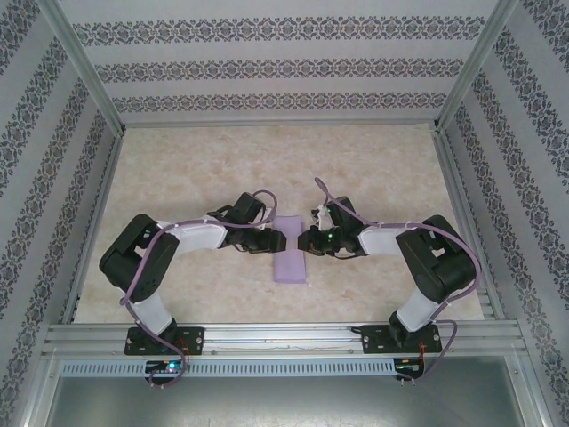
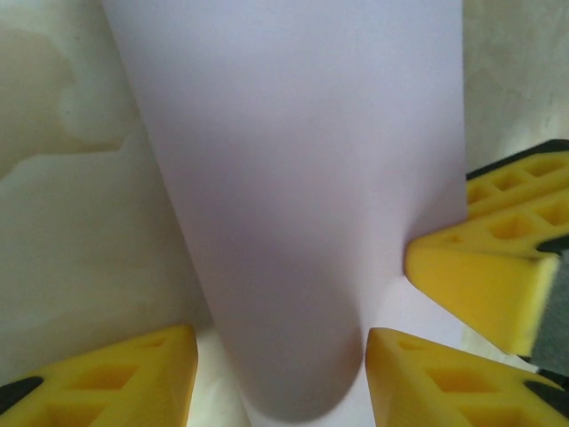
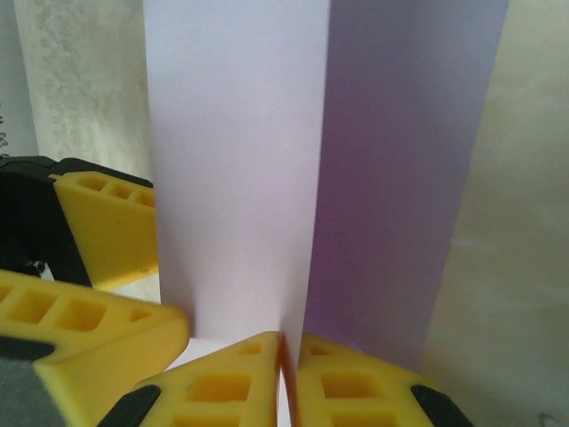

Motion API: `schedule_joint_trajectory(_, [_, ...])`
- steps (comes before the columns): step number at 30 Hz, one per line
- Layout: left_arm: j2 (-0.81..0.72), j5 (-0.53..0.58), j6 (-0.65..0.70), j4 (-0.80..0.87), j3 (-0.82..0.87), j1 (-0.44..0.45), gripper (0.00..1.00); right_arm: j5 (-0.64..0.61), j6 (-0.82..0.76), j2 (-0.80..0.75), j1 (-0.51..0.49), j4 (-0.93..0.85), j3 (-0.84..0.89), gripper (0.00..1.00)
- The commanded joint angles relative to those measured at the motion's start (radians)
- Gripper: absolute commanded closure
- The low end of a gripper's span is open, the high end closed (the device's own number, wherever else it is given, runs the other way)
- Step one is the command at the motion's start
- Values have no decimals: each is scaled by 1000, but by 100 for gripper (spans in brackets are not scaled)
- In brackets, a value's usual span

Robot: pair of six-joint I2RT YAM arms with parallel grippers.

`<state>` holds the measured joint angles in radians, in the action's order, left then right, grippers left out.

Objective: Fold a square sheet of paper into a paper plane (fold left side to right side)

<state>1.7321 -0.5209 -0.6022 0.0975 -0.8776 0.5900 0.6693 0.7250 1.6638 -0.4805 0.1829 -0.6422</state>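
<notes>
The pale marbled counter [image 1: 178, 169] lies between patterned walls, with both arms bolted at its near edge. The left arm [image 1: 151, 258] and the right arm [image 1: 427, 258] bend inward so that their wrists meet near the middle of the counter.

The paper [image 1: 289, 262] lies there between them. From above it is a narrow lavender strip, long side running away from the bases, its near end free and its middle flanked by the two claws.

The left claw [image 1: 275, 240] is at the strip's left edge and is released. In its wrist view the yellow fingers [image 2: 116, 374] stand well apart, and a rounded, uncreased bulge of paper rises between them. A yellow finger of the other claw touches the paper's right edge in that view.

The right claw [image 1: 308, 241] is at the strip's right edge and is clenched on the paper. Its wrist view shows the two fingertips [image 3: 222, 382] pressed together with a thin paper edge caught in the seam. Above them a pale panel and a darker purple panel meet along a straight line.
</notes>
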Motion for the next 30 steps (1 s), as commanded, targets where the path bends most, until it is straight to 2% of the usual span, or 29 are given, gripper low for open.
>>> schedule_joint_trajectory(1, [29, 27, -6, 27, -27, 14, 50, -14, -30, 13, -7, -22, -20, 86])
schedule_joint_trajectory(6, [61, 39, -9, 43, -39, 23, 55, -30, -41, -15, -6, -54, -16, 78])
schedule_joint_trajectory(10, [92, 49, 6, 79, -60, 37, 57, -91, -81, -85, 10, -141, -10, 69])
schedule_joint_trajectory(18, [150, 78, 51, 175, -126, 66, 56, -211, -169, -271, 114, -321, 34, 50])
schedule_joint_trajectory(24, [191, 82, 77, 220, -169, 83, 54, -217, -195, -339, 172, -365, 59, 48])
schedule_joint_trajectory(30, [221, 78, 95, 252, -206, 96, 51, -208, -203, -348, 186, -375, 70, 48])
